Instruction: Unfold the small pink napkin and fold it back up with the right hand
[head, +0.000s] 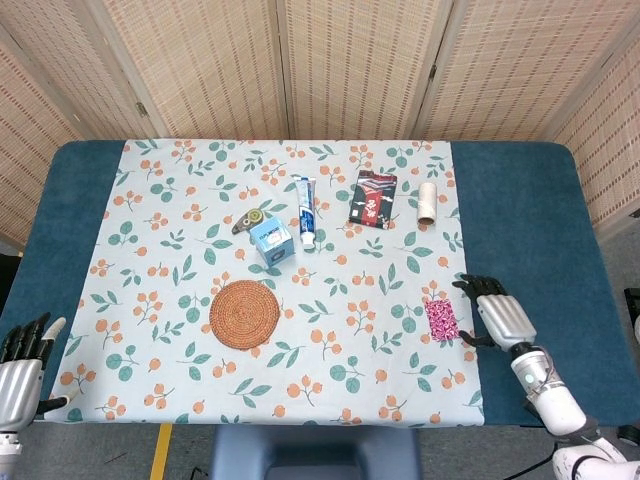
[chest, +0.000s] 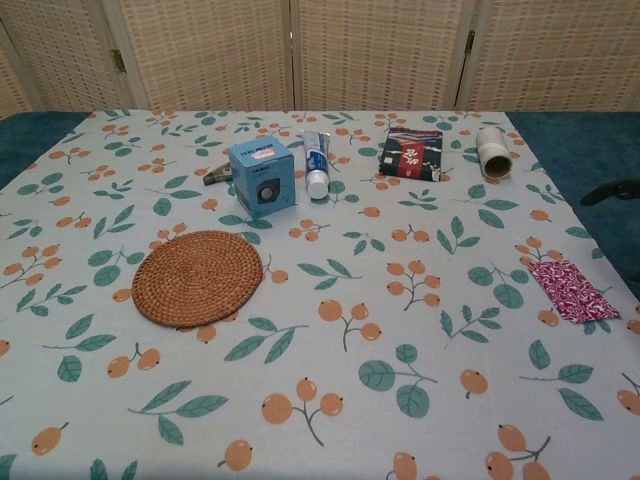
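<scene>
Left hand (head: 22, 368), at the table's near-left corner: fingers apart, holding nothing. Small pink patterned napkin (head: 442, 319), lying flat as a folded rectangle near the floral tablecloth's (head: 180, 300) right edge; whether unfolding has occurred cannot be judged. Right hand (head: 500, 318), just beside the napkin: fingers spread, empty, palm down.

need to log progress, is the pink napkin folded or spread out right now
Folded. The pink napkin lies flat as a small narrow rectangle on the tablecloth, and the right hand sits beside it, fingers off it.
</scene>
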